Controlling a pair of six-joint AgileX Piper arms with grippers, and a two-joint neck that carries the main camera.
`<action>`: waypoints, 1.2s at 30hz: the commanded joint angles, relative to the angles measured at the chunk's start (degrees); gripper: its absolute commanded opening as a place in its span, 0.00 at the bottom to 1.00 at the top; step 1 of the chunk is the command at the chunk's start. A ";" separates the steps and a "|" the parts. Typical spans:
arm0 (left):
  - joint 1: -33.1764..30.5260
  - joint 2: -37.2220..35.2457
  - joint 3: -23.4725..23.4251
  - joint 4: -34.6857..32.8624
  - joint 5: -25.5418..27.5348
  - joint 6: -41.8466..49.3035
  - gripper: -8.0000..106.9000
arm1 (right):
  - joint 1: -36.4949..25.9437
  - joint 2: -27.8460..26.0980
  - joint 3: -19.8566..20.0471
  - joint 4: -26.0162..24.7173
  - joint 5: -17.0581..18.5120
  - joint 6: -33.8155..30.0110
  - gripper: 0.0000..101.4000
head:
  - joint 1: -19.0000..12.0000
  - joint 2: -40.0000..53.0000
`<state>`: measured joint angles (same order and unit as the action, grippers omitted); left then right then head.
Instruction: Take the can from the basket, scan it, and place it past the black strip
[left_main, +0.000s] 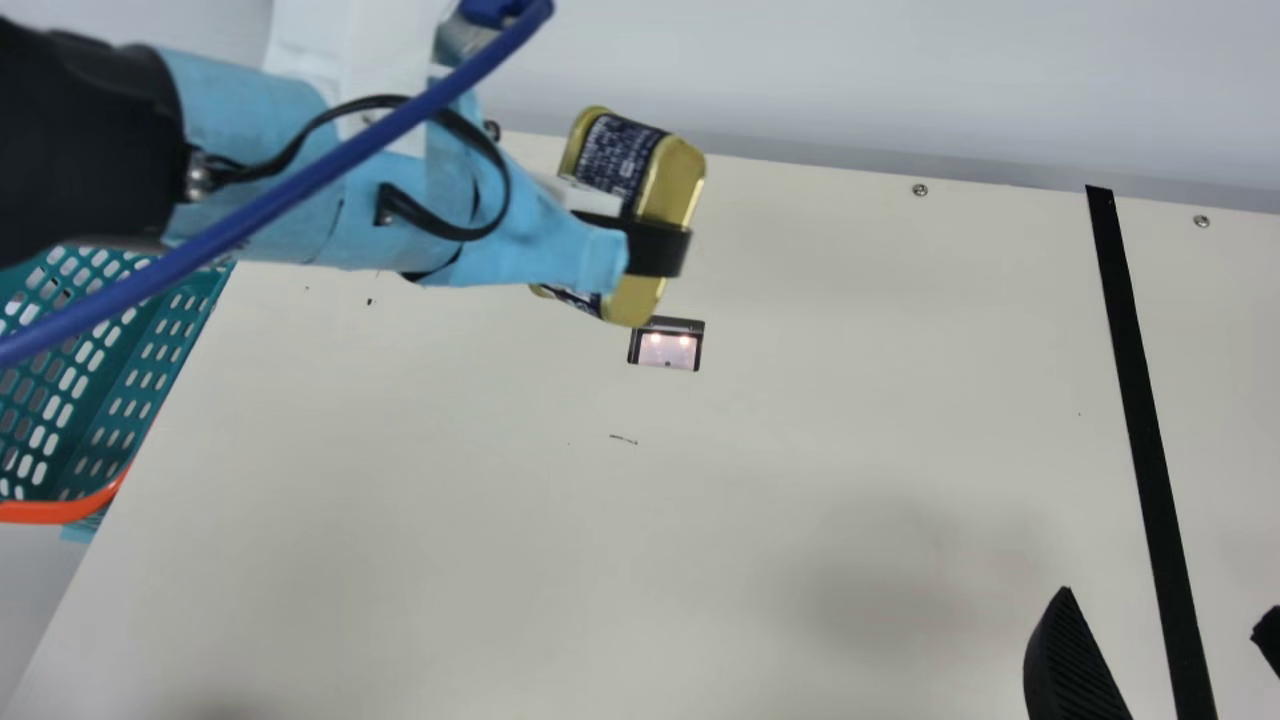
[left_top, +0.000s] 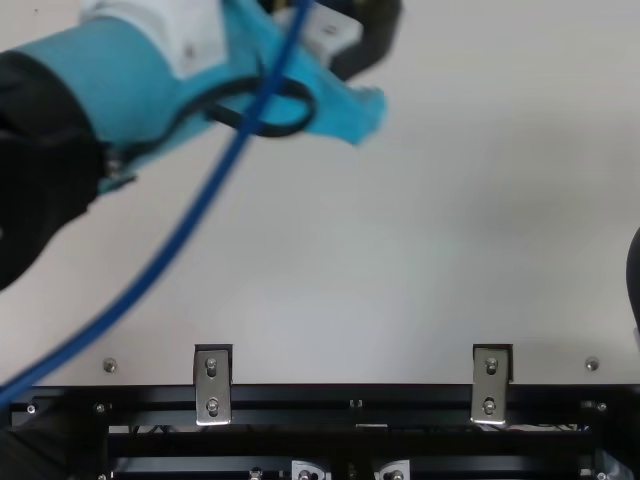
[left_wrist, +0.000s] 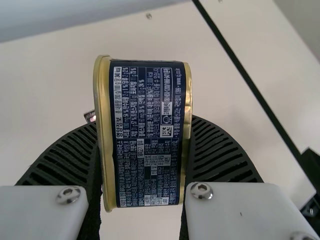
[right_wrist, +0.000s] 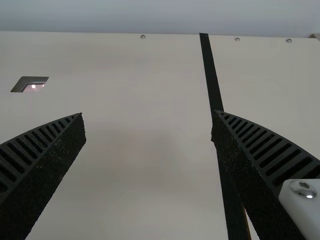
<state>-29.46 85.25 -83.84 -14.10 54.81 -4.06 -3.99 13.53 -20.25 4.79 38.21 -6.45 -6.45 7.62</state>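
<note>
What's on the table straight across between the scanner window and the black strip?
Bare cream table: the main view shows nothing lying straight between scanner window and black strip.

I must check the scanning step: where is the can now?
In the main view, the can is left of centre, in the left gripper, near the scanner window.

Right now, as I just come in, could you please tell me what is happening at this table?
My left gripper holds the can above the table, near the small lit window, probably the scanner. I cannot tell whether it is scanned. It is not yet past the black strip. My right gripper is open and empty.
</note>
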 joint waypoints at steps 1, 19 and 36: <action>-1.17 1.16 -4.04 0.75 8.44 0.57 0.16 | 0.00 0.00 0.00 0.00 0.00 0.00 1.00 | -0.64 0.33; -6.77 6.10 -1.31 4.74 15.09 8.04 0.16 | 0.00 0.00 0.00 0.00 0.00 0.00 1.00 | -0.64 0.33; -9.19 9.09 4.40 5.54 11.82 18.22 0.16 | 0.00 0.00 0.00 0.00 0.00 0.00 1.00 | -0.64 0.33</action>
<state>-38.53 94.31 -79.95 -8.60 67.15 13.52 -3.99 13.53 -20.25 4.79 38.21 -6.45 -6.45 7.62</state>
